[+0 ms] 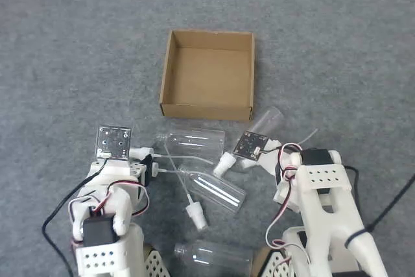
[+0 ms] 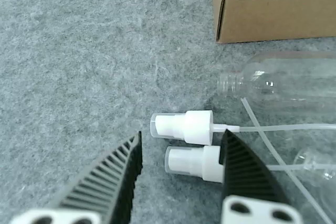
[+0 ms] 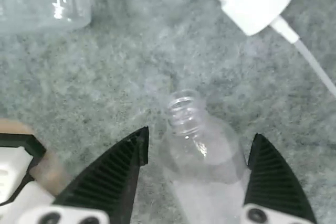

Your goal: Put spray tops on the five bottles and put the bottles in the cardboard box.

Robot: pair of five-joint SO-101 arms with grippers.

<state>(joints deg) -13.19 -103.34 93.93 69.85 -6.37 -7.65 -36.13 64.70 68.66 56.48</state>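
Judging by how things lie, the task is barely begun. No bottle is in the shallow brown cardboard box (image 1: 207, 72), and none of the bottles in sight wears a top.

The left pincer (image 2: 182, 140) hangs spread over two white plastic spray tops (image 2: 184, 127), which lie side by side on the grey felt-like surface (image 1: 65, 63), off the box's near left corner. It grips neither of them.

The right pincer (image 3: 201, 135) is also spread. Its jaws stand either side of a clear plastic bottle with a bare threaded neck (image 3: 205, 166), off the box's near right corner, without visibly pinching it.

Four others lie on their sides. A second clear bottle (image 1: 191, 142) is just in front of the box's near wall, a third clear bottle (image 1: 214, 189) is farther from the box, a fourth clear bottle (image 1: 214, 255) is farthest, by the arm bases, and a fifth is close to the box's near right corner. Three loose white tops with thin tubes (image 1: 196, 215) lie among them.

Every capping and every move into the box appears still to be done.
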